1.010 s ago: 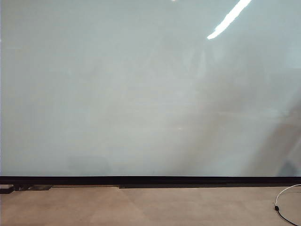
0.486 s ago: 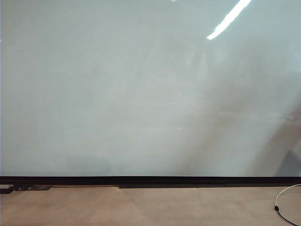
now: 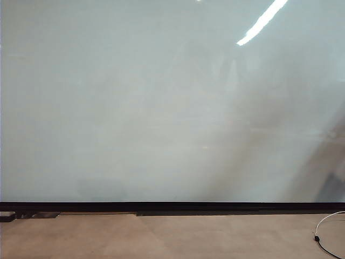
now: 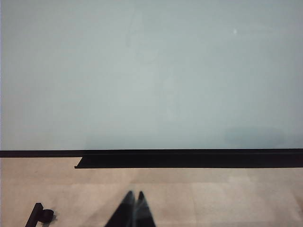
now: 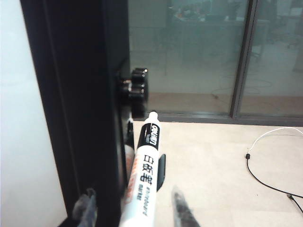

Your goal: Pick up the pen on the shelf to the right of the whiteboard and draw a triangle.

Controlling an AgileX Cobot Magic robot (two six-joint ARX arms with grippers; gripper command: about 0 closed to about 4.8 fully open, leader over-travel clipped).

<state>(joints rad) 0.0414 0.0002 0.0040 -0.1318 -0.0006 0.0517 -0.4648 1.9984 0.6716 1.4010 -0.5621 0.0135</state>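
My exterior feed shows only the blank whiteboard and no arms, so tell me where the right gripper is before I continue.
Observer: In the right wrist view, the right gripper is at the black side frame of the whiteboard. The pen stands between its fingers.
Operator: Say whether it has gripped the pen.
Observer: Not yet. The jaws are open, with one finger on either side of the pen and a gap showing.
Operator: Report the left gripper.
Observer: The left gripper is shut and holds nothing. It points toward the whiteboard's bottom edge.
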